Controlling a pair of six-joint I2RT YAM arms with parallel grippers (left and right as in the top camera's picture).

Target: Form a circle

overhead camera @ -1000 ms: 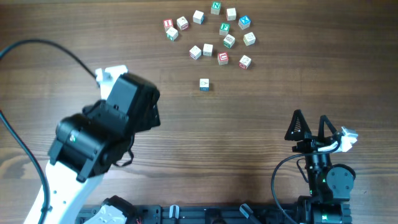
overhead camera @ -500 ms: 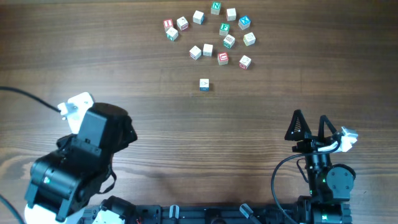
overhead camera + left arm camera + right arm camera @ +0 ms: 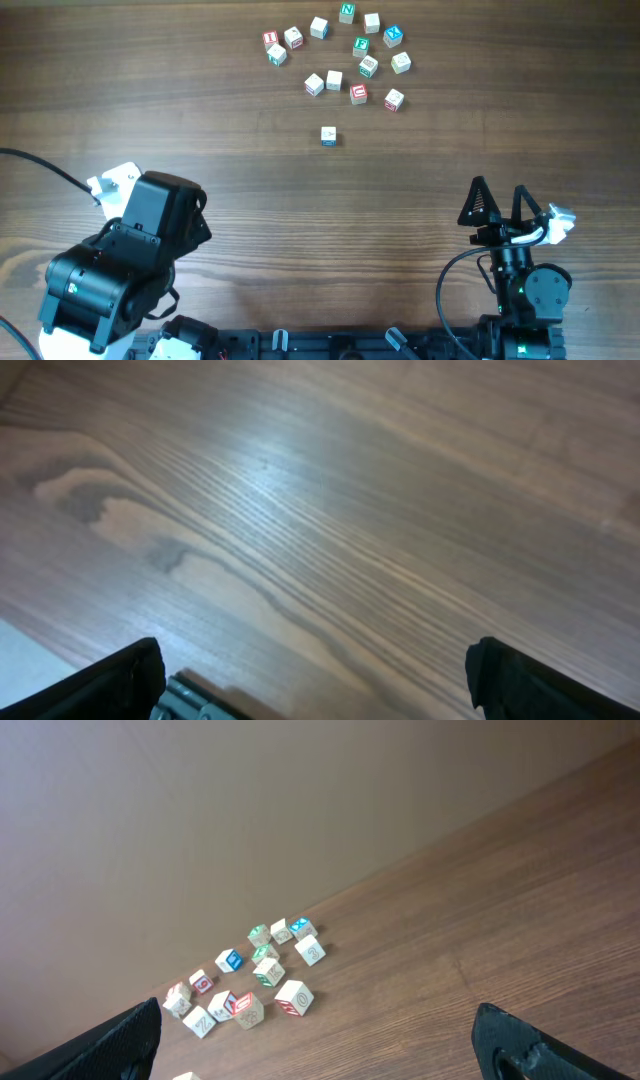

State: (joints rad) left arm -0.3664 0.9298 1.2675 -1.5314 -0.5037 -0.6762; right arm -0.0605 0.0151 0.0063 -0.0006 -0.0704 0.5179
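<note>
Item 1, alphabet cubes (image 3: 345, 55): small pale wooden blocks with red, green or blue letters, lying in a loose cluster at the far middle of the table (image 3: 300, 210). They are not forming a closed ring; several are sitting inside the group rather than on an outline. One single cube (image 3: 328, 136) is lying apart from the cluster, on its near side, toward the arms. In the right wrist view the cluster (image 3: 250, 980) is showing far ahead of the fingers and to their left, in front of a plain wall (image 3: 250, 810).

Item 2, left gripper (image 3: 320, 680): standing wide open and holding nothing, its two dark fingertips (image 3: 110, 685) showing at the bottom corners of the left wrist view with mostly bare wood grain between and ahead of them. In the overhead view the left arm (image 3: 125, 265) is sitting at the near left, well apart from every cube.

Item 3, right gripper (image 3: 497, 205): standing wide open and holding nothing, fingers pointing toward the far side. The cubes are lying well ahead of it and to its left; nothing is touching it.
</note>
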